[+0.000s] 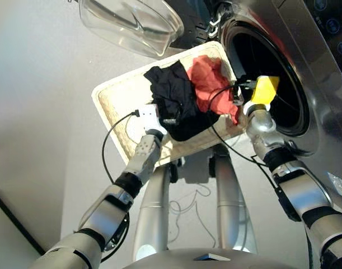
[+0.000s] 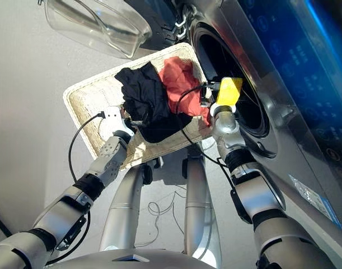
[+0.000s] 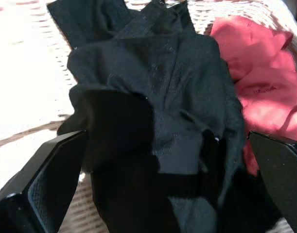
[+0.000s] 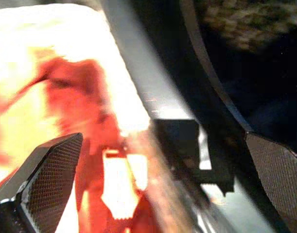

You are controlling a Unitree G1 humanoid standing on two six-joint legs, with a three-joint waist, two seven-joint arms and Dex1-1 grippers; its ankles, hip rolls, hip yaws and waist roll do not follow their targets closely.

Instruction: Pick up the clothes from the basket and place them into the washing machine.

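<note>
The cream woven basket [image 1: 117, 92] stands in front of the washing machine [image 1: 313, 84], whose drum mouth [image 1: 266, 73] is open. In the basket a black garment [image 1: 173, 95] lies beside a coral red one [image 1: 207, 78]. I cannot pick out a navy garment from the dark pile. My left gripper [image 1: 169, 119] is open at the near edge of the black garment [image 3: 177, 97], its fingers [image 3: 51, 179] spread to either side of the cloth. My right gripper [image 1: 238, 95] is open too, at the basket's corner by the drum mouth, over the red cloth [image 4: 85, 111].
The machine's clear glass door [image 1: 131, 22] hangs swung open beyond the basket's far side. A black cable [image 1: 106, 151] loops from my left wrist, and another crosses the red garment. The basket rests on a stand above grey floor [image 1: 36, 129].
</note>
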